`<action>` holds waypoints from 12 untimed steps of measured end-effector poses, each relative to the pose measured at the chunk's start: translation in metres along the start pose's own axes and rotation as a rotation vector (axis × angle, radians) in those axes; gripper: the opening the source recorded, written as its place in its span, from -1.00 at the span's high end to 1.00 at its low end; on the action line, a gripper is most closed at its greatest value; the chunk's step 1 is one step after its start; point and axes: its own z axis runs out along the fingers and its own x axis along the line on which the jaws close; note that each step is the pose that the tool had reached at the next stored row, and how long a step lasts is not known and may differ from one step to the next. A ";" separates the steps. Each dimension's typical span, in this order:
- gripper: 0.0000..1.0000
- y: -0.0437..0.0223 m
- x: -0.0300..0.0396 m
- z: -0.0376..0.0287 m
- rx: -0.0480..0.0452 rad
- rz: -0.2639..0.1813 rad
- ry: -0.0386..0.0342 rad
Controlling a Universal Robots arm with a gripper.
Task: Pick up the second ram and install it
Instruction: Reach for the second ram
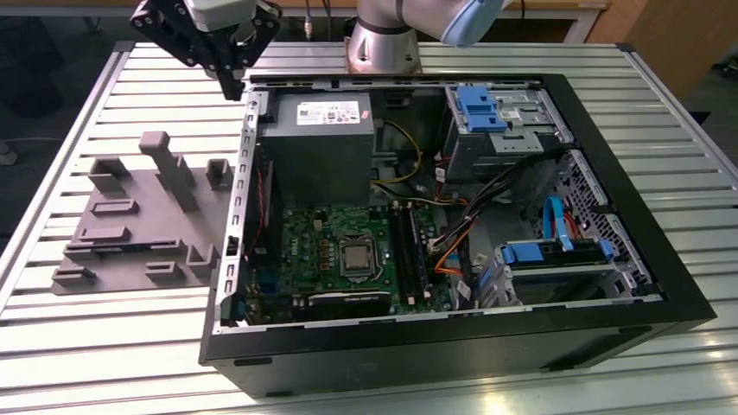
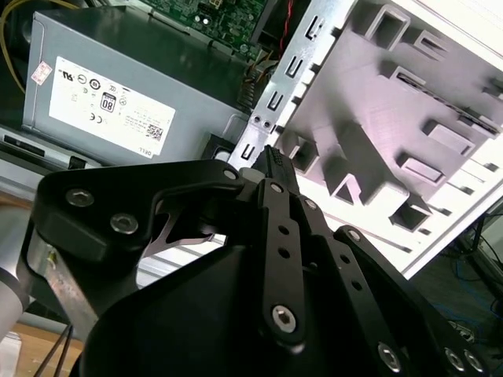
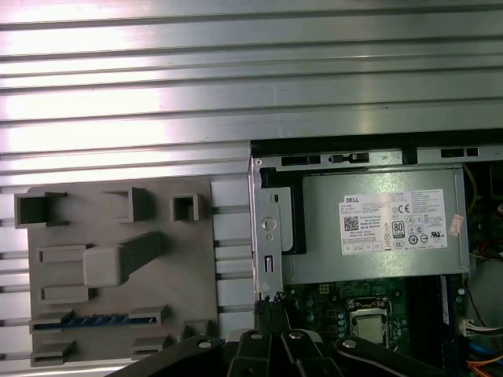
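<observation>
my tool (image 1: 234, 85) hangs empty, fingers pressed together, over the computer case (image 1: 461, 350) corner near the counter's (image 1: 116, 363) far edge. the second ram (image 3: 86, 320) sits slotted in the grey fixture plate (image 3: 181, 267) beside the case.

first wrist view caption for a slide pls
The gripper hovers at the edge of the open computer case; the second ram sits in the grey fixture plate beside it.
</observation>
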 end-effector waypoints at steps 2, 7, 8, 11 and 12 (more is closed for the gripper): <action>0.79 0.0000 0.0005 0.0000 0.0000 0.000 0.0000; 0.79 -0.0001 0.0018 0.0000 0.0000 0.000 0.0000; 0.79 -0.0002 0.0020 0.0000 0.0000 0.000 0.0000; 0.79 -0.0002 0.0027 -0.0001 0.0000 0.000 0.0000; 0.79 -0.0002 0.0030 -0.0001 0.0000 0.000 0.0000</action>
